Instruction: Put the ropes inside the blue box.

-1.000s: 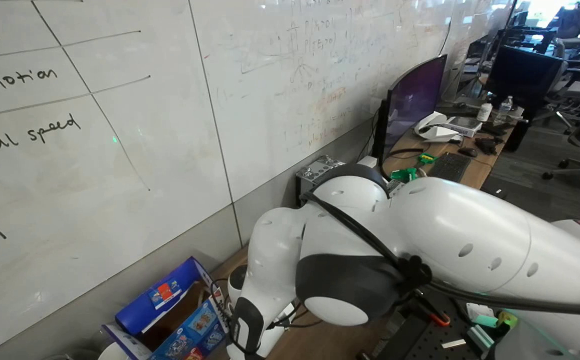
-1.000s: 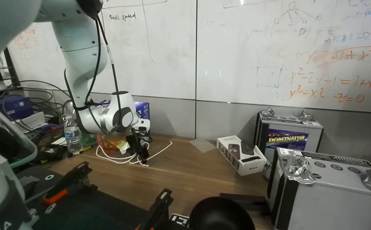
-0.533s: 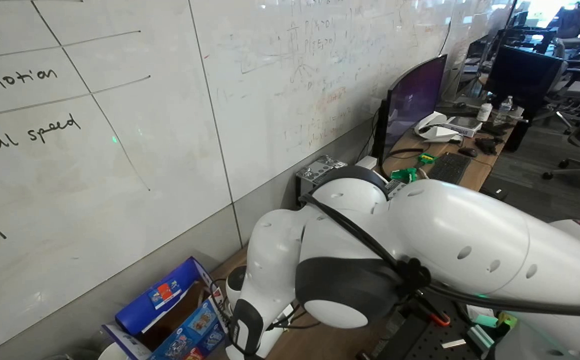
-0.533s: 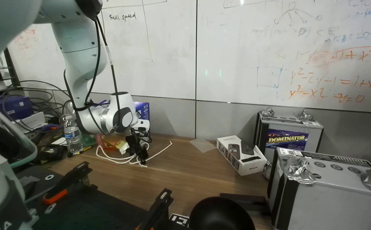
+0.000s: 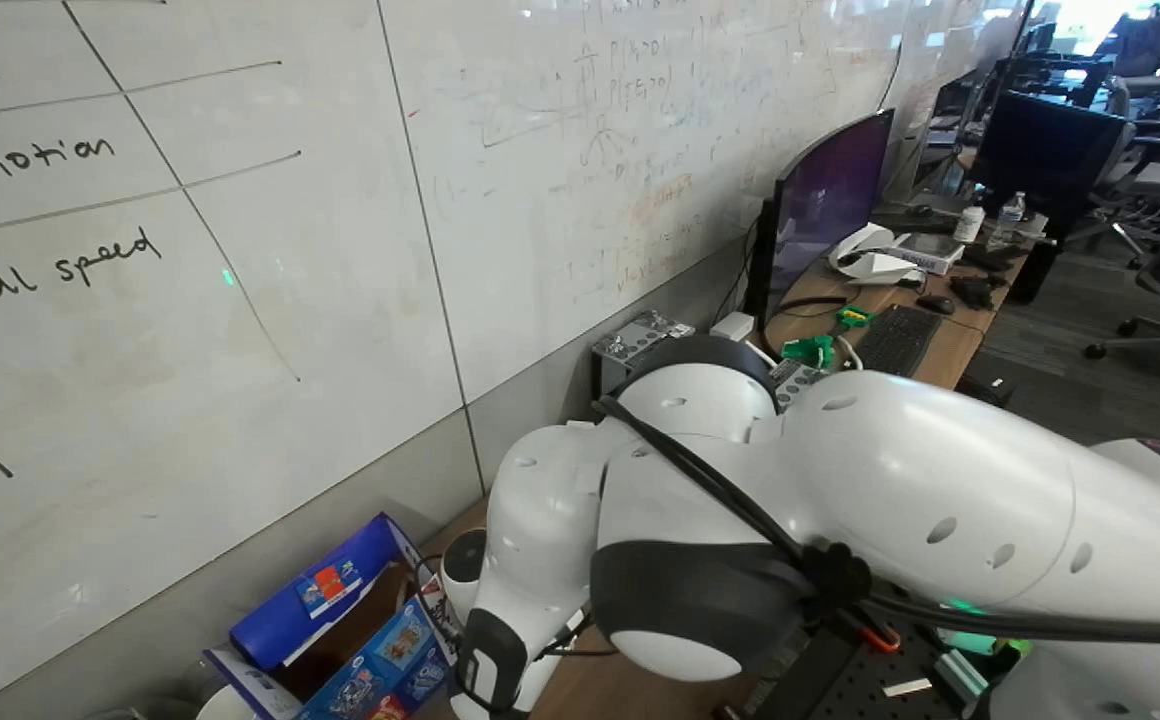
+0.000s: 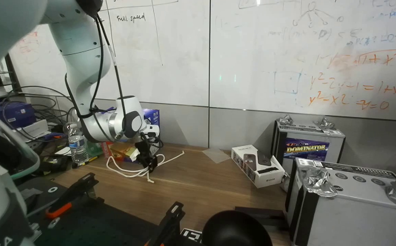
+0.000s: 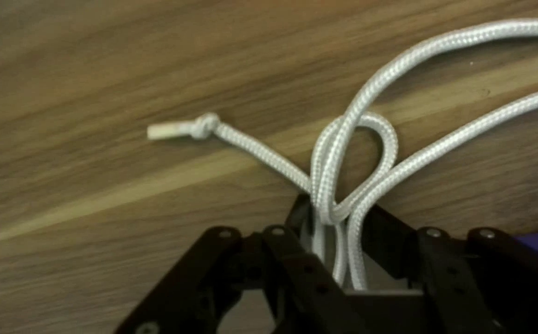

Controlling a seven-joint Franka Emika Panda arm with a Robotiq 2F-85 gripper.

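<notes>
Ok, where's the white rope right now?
In the wrist view, the white rope is bunched in the gripper, just right of centre. In an exterior view it is left of centre, with the white printed box to its right.

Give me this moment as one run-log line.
tool: shut on white braided cord | loops: some lying on wood-grain desk | blue cardboard box: open | placing: not yet done

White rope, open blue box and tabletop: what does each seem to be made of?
White rope: probably braided synthetic fibre with a slight sheen; the wrist view shows its woven pattern.
Blue box: likely cardboard with a smooth printed finish, judging by its brown inside and folded flaps.
Tabletop: wood-look surface with streaky brown grain; whether solid wood or laminate is unclear.
</notes>
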